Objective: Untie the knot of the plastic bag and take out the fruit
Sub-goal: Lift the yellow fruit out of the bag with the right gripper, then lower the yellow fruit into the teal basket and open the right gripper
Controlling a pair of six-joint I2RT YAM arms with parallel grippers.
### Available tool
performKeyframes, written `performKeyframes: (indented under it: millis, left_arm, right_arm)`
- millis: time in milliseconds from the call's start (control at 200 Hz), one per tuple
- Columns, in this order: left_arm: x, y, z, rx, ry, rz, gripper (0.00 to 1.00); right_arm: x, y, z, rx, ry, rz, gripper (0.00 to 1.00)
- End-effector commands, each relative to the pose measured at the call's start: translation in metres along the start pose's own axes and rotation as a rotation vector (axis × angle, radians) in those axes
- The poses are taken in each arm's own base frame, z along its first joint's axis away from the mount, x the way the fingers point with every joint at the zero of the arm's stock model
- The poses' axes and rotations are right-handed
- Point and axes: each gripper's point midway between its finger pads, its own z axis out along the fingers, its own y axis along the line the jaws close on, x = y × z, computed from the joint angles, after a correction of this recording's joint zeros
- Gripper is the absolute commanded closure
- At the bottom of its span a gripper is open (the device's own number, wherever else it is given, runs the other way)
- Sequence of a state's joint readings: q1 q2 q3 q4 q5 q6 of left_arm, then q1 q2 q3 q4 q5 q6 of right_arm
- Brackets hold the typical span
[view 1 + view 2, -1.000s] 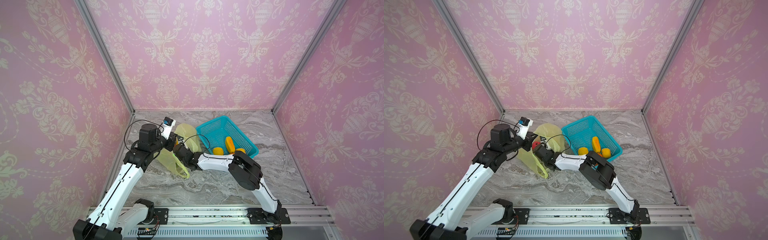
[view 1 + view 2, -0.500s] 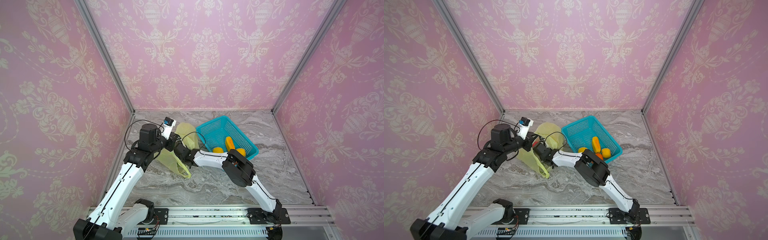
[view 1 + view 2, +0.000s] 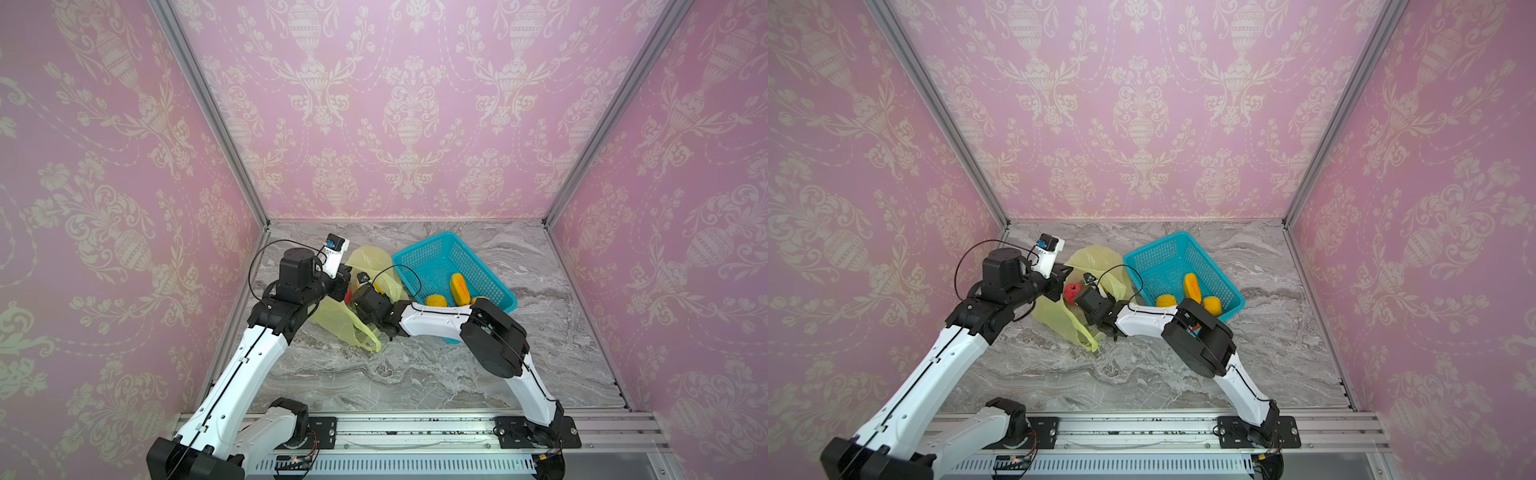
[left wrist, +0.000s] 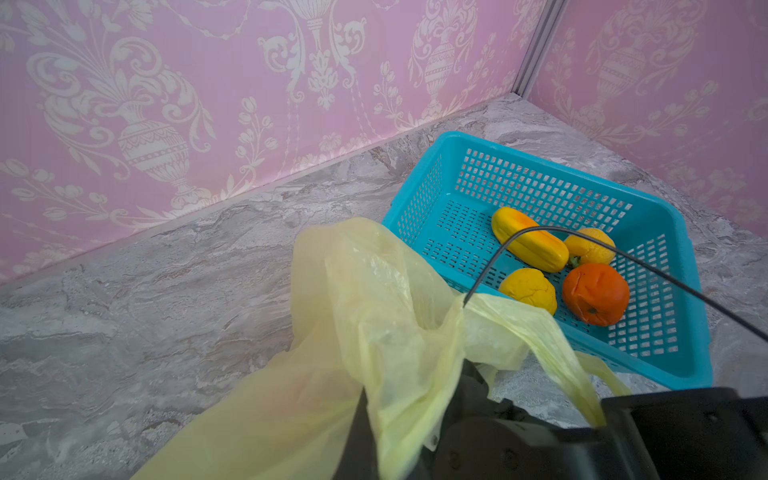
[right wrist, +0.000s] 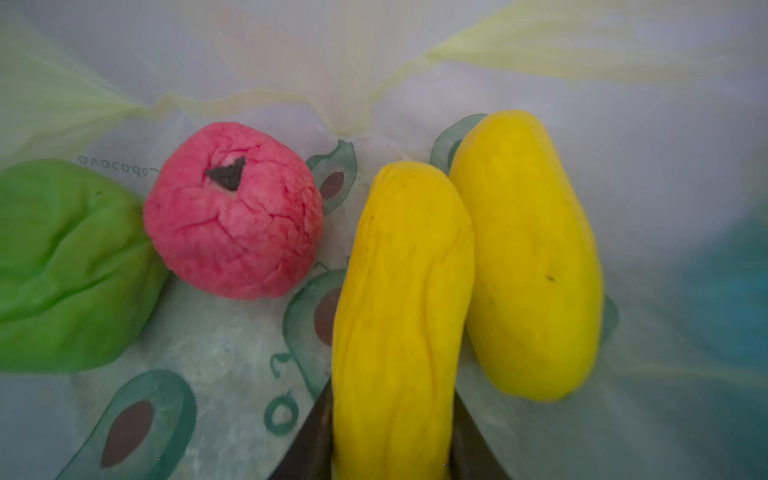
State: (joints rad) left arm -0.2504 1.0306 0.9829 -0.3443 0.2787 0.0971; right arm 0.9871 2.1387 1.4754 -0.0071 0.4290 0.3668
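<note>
The yellow-green plastic bag lies open left of the basket in both top views. My left gripper is shut on the bag's rim and holds it up. My right gripper is inside the bag, its fingers pressed on both sides of a yellow oblong fruit. Beside it lie a second yellow fruit, a pink-red fruit and a green fruit. The pink-red fruit shows through the bag's mouth in a top view. A loose handle loop trails forward. The knot is out of view.
A teal mesh basket stands right of the bag, close to my right forearm. It holds a yellow oblong fruit, two round yellow ones and an orange one. Pink walls close the back and both sides.
My right arm has stayed at the bag's mouth and its jaws have narrowed onto the yellow fruit. The left arm has stayed put with the bag.
</note>
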Motion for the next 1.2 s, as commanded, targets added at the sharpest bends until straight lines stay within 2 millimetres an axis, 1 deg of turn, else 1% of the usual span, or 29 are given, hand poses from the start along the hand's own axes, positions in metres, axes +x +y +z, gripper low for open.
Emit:
performKeyframes:
  millis: [0,95,125,140,145,160,260,285,375,465,535,610,645,701,751,791,871,961,1086,1141,1196]
  left_arm:
    - [0.006,0.017,0.001,-0.085,0.028,0.016,1.00]
    - [0.008,0.020,0.000,-0.102,0.031,0.018,1.00]
    - [0.008,0.020,0.000,-0.107,0.029,0.016,1.00]
    - [0.007,0.021,0.001,-0.108,0.029,0.015,1.00]
    - [0.007,0.020,0.000,-0.107,0.028,0.015,1.00]
    - [0.007,0.021,0.001,-0.108,0.028,0.014,1.00]
    - [0.006,0.019,0.001,-0.098,0.033,0.011,1.00]
    - [0.007,0.020,0.001,-0.101,0.034,0.011,1.00]
    - [0.007,0.021,0.001,-0.108,0.029,0.009,1.00]
    - [0.007,0.022,0.002,-0.108,0.041,0.009,1.00]
    - [0.009,0.025,0.001,-0.126,0.042,0.008,1.00]
    - [0.008,0.026,0.001,-0.135,0.042,0.005,1.00]
    - [0.008,0.027,0.001,-0.133,0.045,0.004,1.00]
    - [0.008,0.026,0.001,-0.131,0.047,0.004,1.00]
    - [0.010,0.027,0.000,-0.135,0.047,0.003,1.00]
    - [0.010,0.027,0.001,-0.136,0.044,0.000,1.00]
    - [0.007,0.025,0.001,-0.126,0.043,0.000,1.00]
    - [0.009,0.027,0.000,-0.136,0.048,0.000,1.00]
    - [0.007,0.025,0.000,-0.125,0.044,-0.004,1.00]
    - [0.009,0.025,0.001,-0.126,0.049,-0.004,1.00]
    - [0.009,0.027,0.000,-0.133,0.045,-0.005,1.00]
  right_arm:
    - [-0.056,0.004,-0.058,-0.082,-0.189,-0.013,0.87]
    - [-0.073,0.005,-0.101,-0.166,-0.280,-0.062,0.87]
    - [-0.072,0.004,-0.113,-0.183,-0.297,-0.087,0.87]
    - [-0.077,0.005,-0.120,-0.192,-0.314,-0.094,0.87]
    - [-0.069,0.002,-0.120,-0.189,-0.305,-0.106,0.87]
    - [-0.067,0.001,-0.123,-0.190,-0.308,-0.113,0.87]
    - [-0.074,-0.008,-0.154,-0.214,-0.358,-0.126,0.88]
    - [-0.076,-0.008,-0.163,-0.235,-0.370,-0.131,0.88]
    - [-0.074,-0.004,-0.190,-0.326,-0.406,-0.161,0.89]
    - [-0.078,-0.008,-0.218,-0.382,-0.459,-0.145,0.88]
    - [-0.077,-0.009,-0.237,-0.436,-0.495,-0.150,0.87]
    - [-0.075,-0.015,-0.249,-0.445,-0.515,-0.152,0.86]
    - [-0.077,-0.023,-0.252,-0.414,-0.524,-0.137,0.86]
    - [-0.081,-0.042,-0.257,-0.350,-0.535,-0.095,0.89]
    - [-0.082,-0.062,-0.257,-0.293,-0.541,-0.053,0.89]
    - [-0.080,-0.080,-0.255,-0.242,-0.543,-0.012,0.89]
    - [-0.076,-0.124,-0.250,-0.134,-0.539,0.095,0.91]
    - [-0.066,-0.171,-0.244,-0.037,-0.509,0.225,0.92]
    - [-0.041,-0.232,-0.230,0.099,-0.440,0.402,0.91]
    - [-0.031,-0.250,-0.222,0.118,-0.407,0.464,0.91]
    - [-0.023,-0.261,-0.211,0.112,-0.375,0.510,0.91]
